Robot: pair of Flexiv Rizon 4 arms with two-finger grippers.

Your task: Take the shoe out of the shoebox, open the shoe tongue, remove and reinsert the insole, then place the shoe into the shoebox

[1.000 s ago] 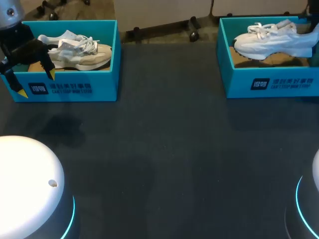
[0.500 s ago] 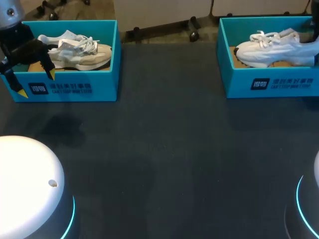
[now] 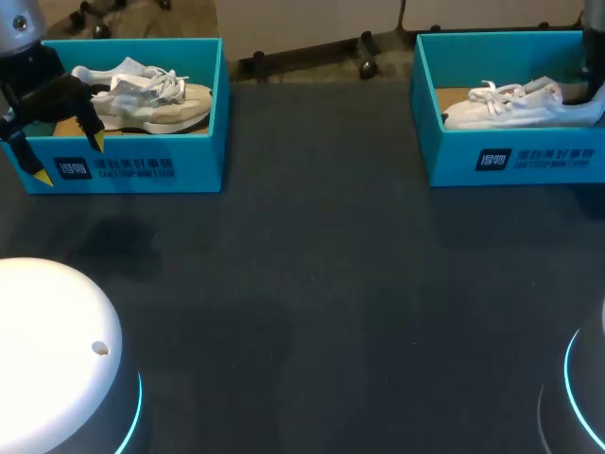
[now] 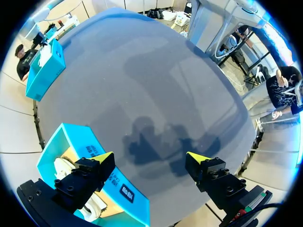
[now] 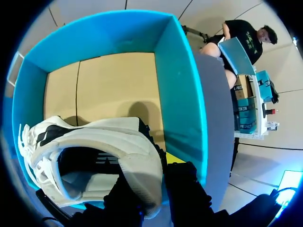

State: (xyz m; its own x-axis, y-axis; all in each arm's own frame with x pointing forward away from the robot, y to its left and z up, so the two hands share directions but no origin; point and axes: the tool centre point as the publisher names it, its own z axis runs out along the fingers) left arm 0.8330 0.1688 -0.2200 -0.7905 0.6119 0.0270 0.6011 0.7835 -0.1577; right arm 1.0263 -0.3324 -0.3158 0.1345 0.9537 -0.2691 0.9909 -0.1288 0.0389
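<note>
Lower than a second ago, the white shoe (image 3: 515,106) now sits down inside the right shoebox (image 3: 510,159), where before it hung above the rim. Its toe points toward the table's middle and its laces face up. The right gripper (image 5: 154,172) clamps the shoe's heel, one finger inside the collar and one outside against the box's end wall. In the right wrist view the shoe's opening shows dark over the box's tan floor. The left arm has not shifted. The left gripper (image 3: 70,159) hangs with its fingers spread wide and nothing between them, over the front edge of the left shoebox (image 3: 132,168). A beige shoe (image 3: 151,99) lies in that box. Both boxes stand well apart on the dark table (image 3: 331,284).
</note>
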